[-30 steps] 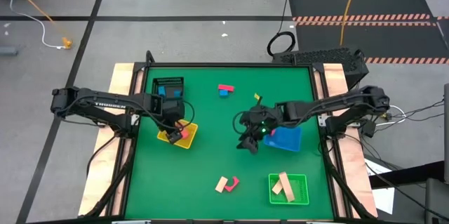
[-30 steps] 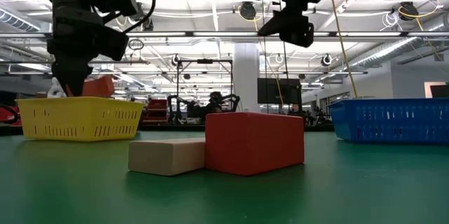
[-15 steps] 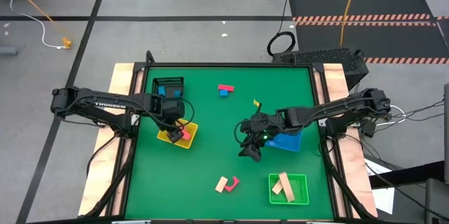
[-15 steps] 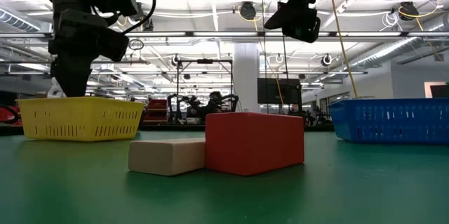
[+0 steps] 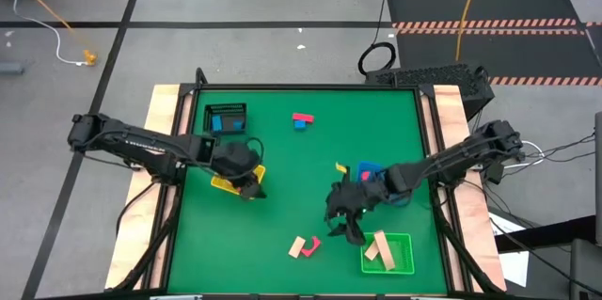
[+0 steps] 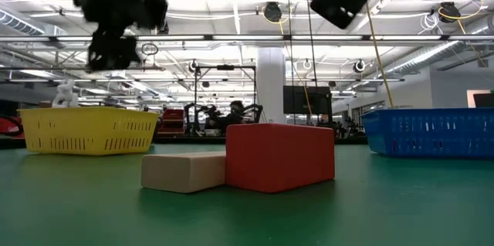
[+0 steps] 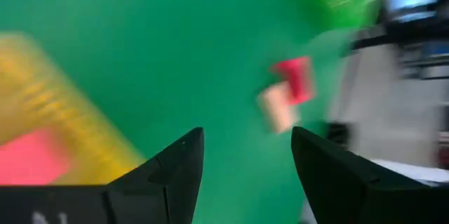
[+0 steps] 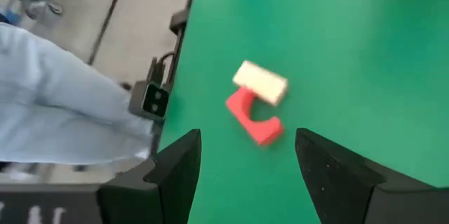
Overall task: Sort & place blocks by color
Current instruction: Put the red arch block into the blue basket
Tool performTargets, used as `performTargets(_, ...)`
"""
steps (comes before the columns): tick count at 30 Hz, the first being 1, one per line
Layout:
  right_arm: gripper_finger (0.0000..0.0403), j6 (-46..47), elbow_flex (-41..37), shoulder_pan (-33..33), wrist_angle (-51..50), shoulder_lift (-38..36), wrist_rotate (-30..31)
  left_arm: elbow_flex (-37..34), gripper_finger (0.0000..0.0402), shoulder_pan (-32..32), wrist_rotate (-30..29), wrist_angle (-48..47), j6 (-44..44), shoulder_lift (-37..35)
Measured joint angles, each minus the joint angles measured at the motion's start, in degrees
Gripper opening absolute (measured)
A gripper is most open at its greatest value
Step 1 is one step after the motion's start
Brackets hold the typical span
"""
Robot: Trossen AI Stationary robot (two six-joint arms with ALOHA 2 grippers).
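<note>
Green table mat [image 5: 292, 164] covers work surface, pale wooden strips along both side edges. Four trays on mat: black tray [image 5: 226, 118] at far left, yellow tray [image 5: 229, 181] just nearer, blue tray [image 5: 369, 170] toward right, green tray [image 5: 402, 253] near front right corner. Grey floor around table, orange cable [image 5: 42, 4] far left, striped mats [image 5: 489, 18] far right. Light blue cloth [image 8: 63, 104] beside table edge, possibly person's trouser leg.

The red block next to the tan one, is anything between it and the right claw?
No, nothing visible is in the way. The right claw hangs open, up and off to the right of the red block, which touches the tan block. Only bare green table shows between them.
</note>
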Motion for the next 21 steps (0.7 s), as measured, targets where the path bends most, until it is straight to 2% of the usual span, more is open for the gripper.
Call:
performTargets(4,0.0221,-9.00,0.02,4.44,5.60,3.16,5.41,0.00,0.0214,-4.22,-2.42,12.32,-3.19,-0.02)
performTargets(9,0.0221,-15.65,0.02,6.63,13.64,8.99,7.79,0.00,0.0214,-9.13,-6.46,20.67,-6.55,-0.02)
performTargets(14,0.0221,-16.70,0.02,6.75,18.48,14.80,7.81,0.00,0.0214,-14.26,-10.87,22.89,-9.61,-0.02)
performTargets(21,0.0221,-19.63,0.02,6.77,19.26,19.00,7.77,0.00,0.0214,-19.99,-17.92,22.75,-12.67,-0.02)
